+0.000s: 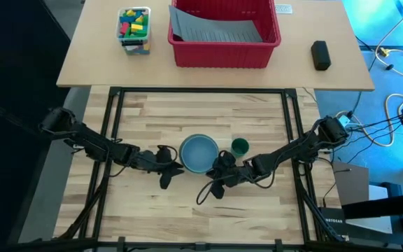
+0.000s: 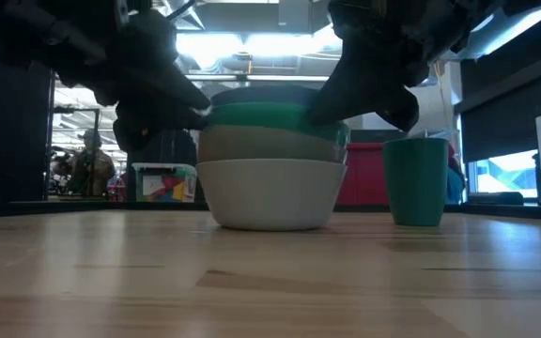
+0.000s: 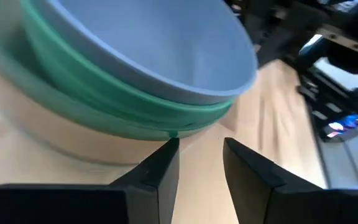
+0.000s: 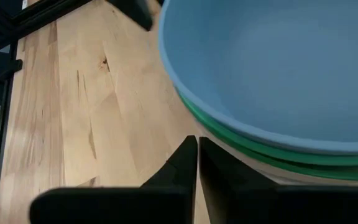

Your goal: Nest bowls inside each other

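A nested stack of bowls [image 1: 199, 152] stands on the wooden table's middle, resting on the grey-white bowl [image 2: 269, 192]. Above it sit a pale bowl [image 2: 266, 144], a teal green bowl [image 2: 275, 115] and, on top, the light blue bowl [image 3: 154, 50]. My left gripper [image 3: 201, 149] is open at the stack's left side, level with the teal rim. My right gripper [image 4: 197, 146] is shut at the stack's right near side, its tips just under the teal rim [image 4: 229, 140]. My left gripper comes slanting down from the table's left; one fingertip [image 3: 169, 149] is right at the teal bowl's rim [image 3: 173, 132], and I cannot tell whether it touches. My right gripper's shut fingertips [image 4: 191, 146] stand close below the teal rim; whether they touch, I cannot tell.
A small dark green cup [image 1: 240, 146] stands just right of the stack, next to my right arm. On the far table are a red bin [image 1: 224, 31], a box of coloured blocks [image 1: 134, 29] and a black object [image 1: 320, 54]. Bare wood lies toward the near edge.
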{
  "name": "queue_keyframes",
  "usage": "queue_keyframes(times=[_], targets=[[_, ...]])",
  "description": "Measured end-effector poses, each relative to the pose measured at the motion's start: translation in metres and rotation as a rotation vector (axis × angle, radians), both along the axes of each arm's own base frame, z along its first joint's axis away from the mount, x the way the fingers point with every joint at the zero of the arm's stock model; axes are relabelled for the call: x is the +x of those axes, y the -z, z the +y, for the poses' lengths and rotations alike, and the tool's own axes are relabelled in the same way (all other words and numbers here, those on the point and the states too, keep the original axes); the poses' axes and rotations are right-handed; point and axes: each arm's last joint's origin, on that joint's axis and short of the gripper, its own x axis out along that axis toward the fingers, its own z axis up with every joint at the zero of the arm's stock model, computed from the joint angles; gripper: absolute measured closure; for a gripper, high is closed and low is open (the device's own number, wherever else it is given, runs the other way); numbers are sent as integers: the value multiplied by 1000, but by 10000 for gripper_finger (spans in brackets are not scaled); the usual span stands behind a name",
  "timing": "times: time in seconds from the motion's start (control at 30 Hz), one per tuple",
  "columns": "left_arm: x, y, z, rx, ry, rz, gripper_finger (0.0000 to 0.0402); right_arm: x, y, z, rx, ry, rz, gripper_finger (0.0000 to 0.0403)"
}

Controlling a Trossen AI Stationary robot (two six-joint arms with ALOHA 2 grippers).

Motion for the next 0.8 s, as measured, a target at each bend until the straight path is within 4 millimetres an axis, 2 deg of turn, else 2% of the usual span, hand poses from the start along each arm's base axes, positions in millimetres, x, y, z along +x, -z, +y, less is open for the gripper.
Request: queue_keyframes(times=[0.3,0.8], targets=[[1,-1,6,59,-87,-12,295,0,-1,1,4,-7,-3,403],[-18,-53,-39,47,204,-317,295,-2,-33,35,182,-348,-147,403]])
